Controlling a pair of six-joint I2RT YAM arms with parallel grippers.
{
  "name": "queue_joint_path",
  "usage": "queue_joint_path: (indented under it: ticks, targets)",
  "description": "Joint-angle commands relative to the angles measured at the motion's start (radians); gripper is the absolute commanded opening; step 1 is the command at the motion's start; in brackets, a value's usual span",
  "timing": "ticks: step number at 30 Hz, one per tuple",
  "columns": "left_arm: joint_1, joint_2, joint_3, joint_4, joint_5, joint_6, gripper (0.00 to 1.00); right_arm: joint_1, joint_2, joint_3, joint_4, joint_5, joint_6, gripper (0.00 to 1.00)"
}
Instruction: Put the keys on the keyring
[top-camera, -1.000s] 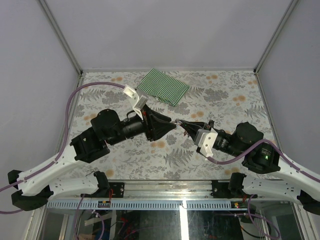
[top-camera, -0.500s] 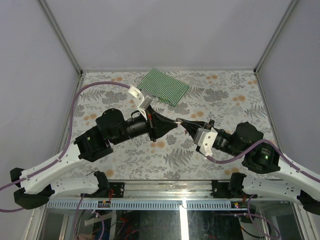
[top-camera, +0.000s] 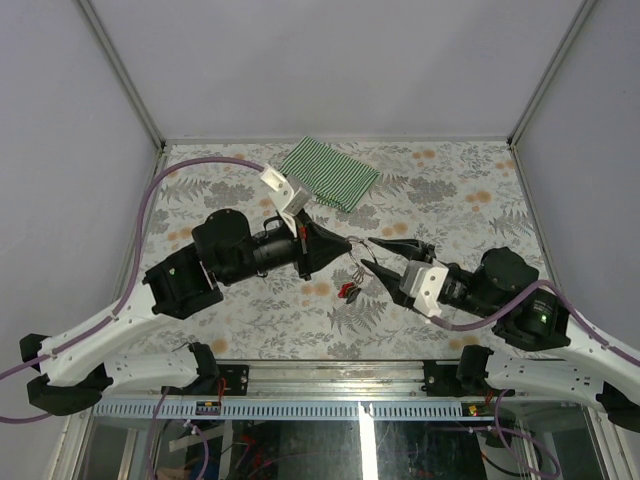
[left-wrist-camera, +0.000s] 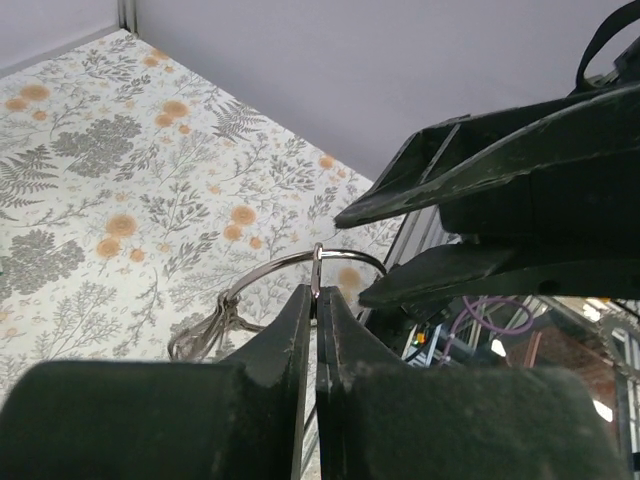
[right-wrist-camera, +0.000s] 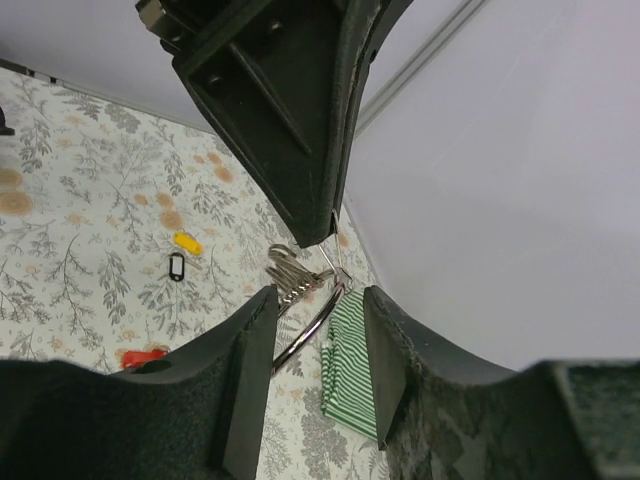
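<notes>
My left gripper is shut on the thin wire of the keyring's big ring, which is held up above the table. A bunch of smaller silver rings hangs from it, with the red tag below. My right gripper stands open, one finger on each side of the ring without touching it. The keys' yellow tag and black tag show against the table past the bunch; I cannot tell whether they lie there or hang.
A green-and-white striped cloth lies folded at the back of the flowered table. Grey walls close in three sides. The two grippers meet tip to tip over the table's middle, with both arms low over the front half.
My right gripper has opened and let go of the ring. My left gripper has shut on the ring. The bunch with the red tag has dropped into view beneath the two grippers.
</notes>
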Motion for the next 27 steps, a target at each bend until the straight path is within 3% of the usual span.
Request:
queue_joint_path:
  ticks: [1,9,18,27]
  targets:
    - [0.006,0.013,0.079,-0.060,0.030,0.083,0.00,0.003,-0.045,0.046,0.015,-0.035,0.068,0.47]
    - [0.006,0.051,0.160,-0.190,0.144,0.190,0.00,0.004,-0.098,0.033,0.010,-0.010,0.087,0.46]
    - [0.006,0.025,0.156,-0.194,0.188,0.228,0.00,0.004,-0.091,0.032,0.008,-0.034,0.077,0.46]
    - [0.006,0.022,0.148,-0.176,0.134,0.207,0.00,0.003,-0.019,0.084,0.050,-0.112,0.109,0.48]
